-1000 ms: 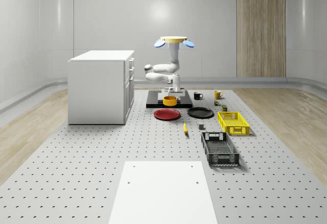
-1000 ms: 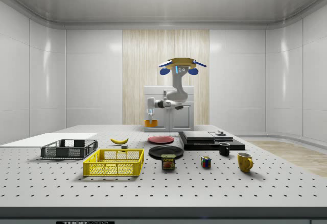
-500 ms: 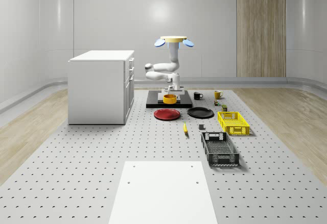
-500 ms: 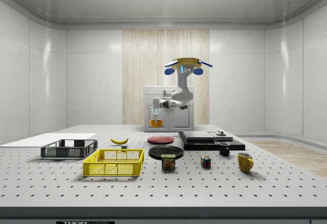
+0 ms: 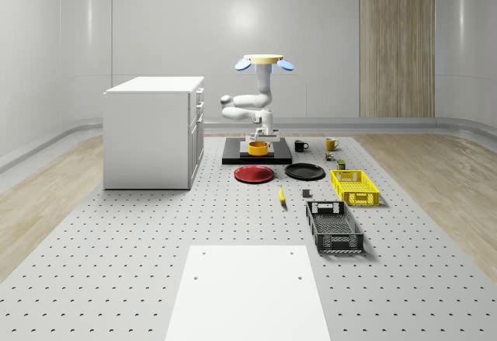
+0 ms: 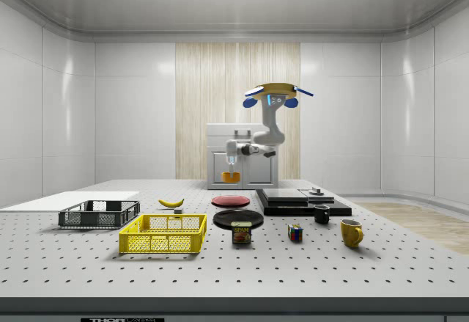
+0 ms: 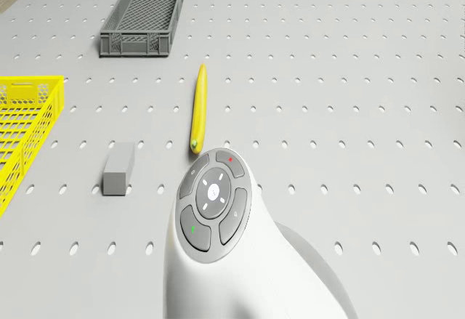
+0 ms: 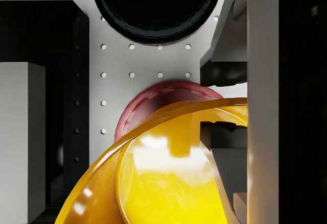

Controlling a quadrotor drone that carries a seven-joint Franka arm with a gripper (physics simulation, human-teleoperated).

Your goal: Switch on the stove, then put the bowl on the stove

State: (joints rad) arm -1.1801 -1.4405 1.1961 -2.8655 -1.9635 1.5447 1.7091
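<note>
The orange bowl (image 5: 258,149) hangs in the air from my gripper (image 5: 259,138), which is shut on its rim. In the side view the bowl (image 6: 231,177) hangs above the red plate (image 6: 231,200), left of the black stove (image 6: 302,201). The drone (image 6: 277,91) hovers above the stove's near end, with the arm reaching out to the side view's left. In the wrist view the bowl (image 8: 168,178) hangs below the gripper (image 8: 237,112), with one finger (image 8: 263,81) outside its rim. The red plate (image 8: 163,99) lies beneath it.
A black plate (image 5: 304,172) lies beside the red plate (image 5: 254,174). A white cabinet (image 5: 154,131) stands at the whole-scene view's left. A yellow basket (image 5: 354,187), grey crate (image 5: 334,227) and banana (image 5: 281,195) lie nearer the front. Two mugs (image 6: 321,214), a can (image 6: 242,232) and a cube (image 6: 294,233) sit near the stove.
Drone, arm and held bowl have moved toward the side view's right, closer to the stove. The bowl stays in the gripper at about the same height.
</note>
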